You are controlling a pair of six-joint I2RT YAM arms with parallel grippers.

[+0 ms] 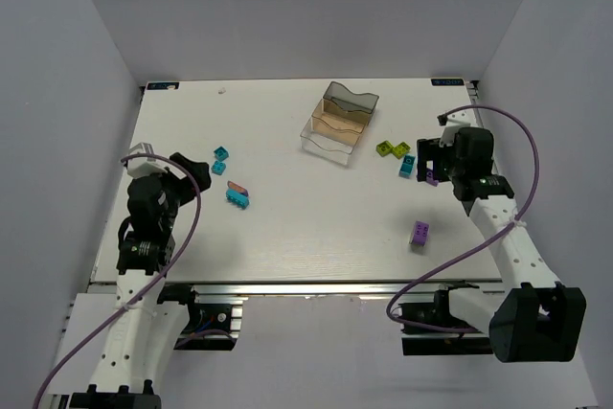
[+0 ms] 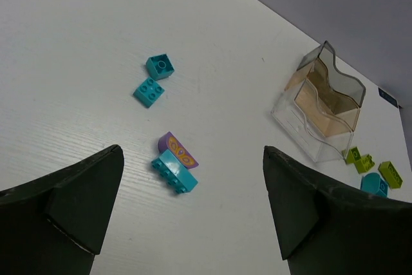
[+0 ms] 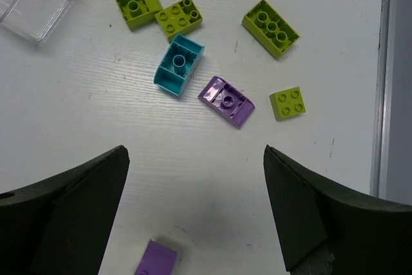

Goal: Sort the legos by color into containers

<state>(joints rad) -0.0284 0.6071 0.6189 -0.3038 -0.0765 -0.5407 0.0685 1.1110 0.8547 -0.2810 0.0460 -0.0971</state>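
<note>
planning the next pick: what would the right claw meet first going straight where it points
Probably the curved purple brick, roughly centred ahead of the right claw, beside the teal brick; depth is unclear.

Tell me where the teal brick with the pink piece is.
In the top external view, the teal brick with the pink piece lies on the left side of the table, beside the left gripper, two small teal bricks just beyond it.
</note>
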